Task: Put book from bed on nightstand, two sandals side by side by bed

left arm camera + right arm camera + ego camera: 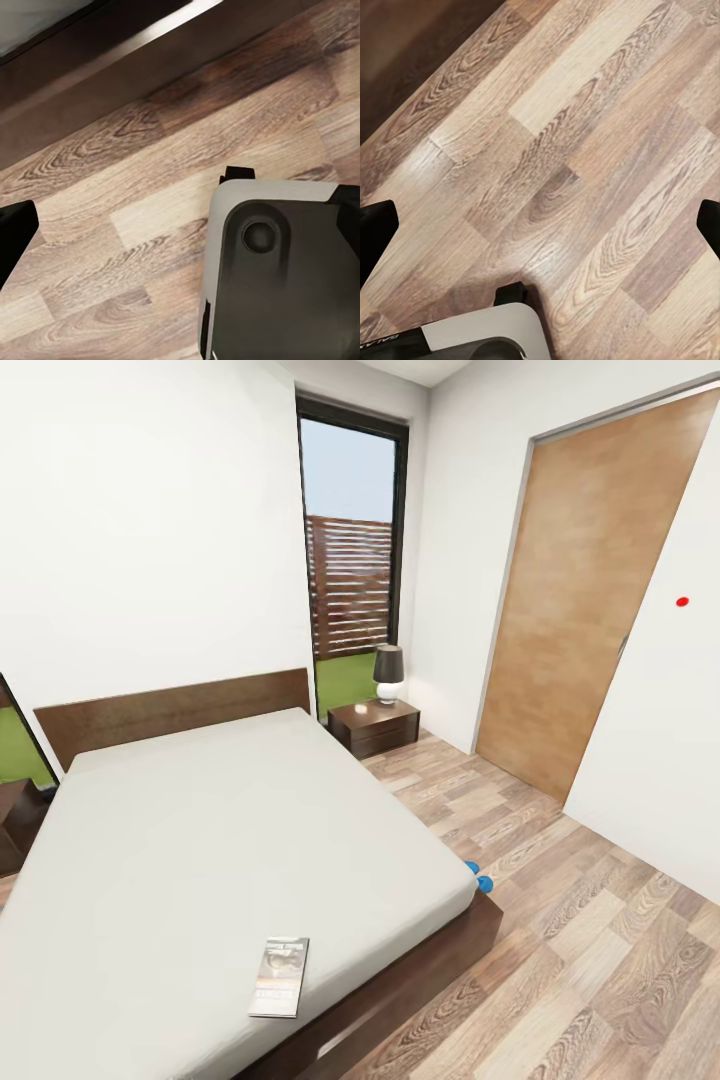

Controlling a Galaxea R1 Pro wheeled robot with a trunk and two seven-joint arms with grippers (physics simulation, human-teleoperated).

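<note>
The book (278, 977) lies flat on the pale mattress of the bed (200, 840), near its foot-end corner. A nightstand (375, 726) stands past the bed's far right corner, under the window. Bits of bright blue, the sandals (479, 877), peek out on the floor beside the bed's right edge, mostly hidden by the mattress. In the left wrist view, my left gripper (180, 225) hangs open over bare wood floor beside the dark bed frame (97, 67). My right gripper (540, 229) is open too, above floor planks, with nothing between its fingers.
A lamp (388, 673) sits on the nightstand. A second dark cabinet (14, 822) shows at the bed's left. A wooden sliding door (590, 590) fills the right wall. Open floor (600, 960) runs along the bed's right side. My base (270, 277) lies below both grippers.
</note>
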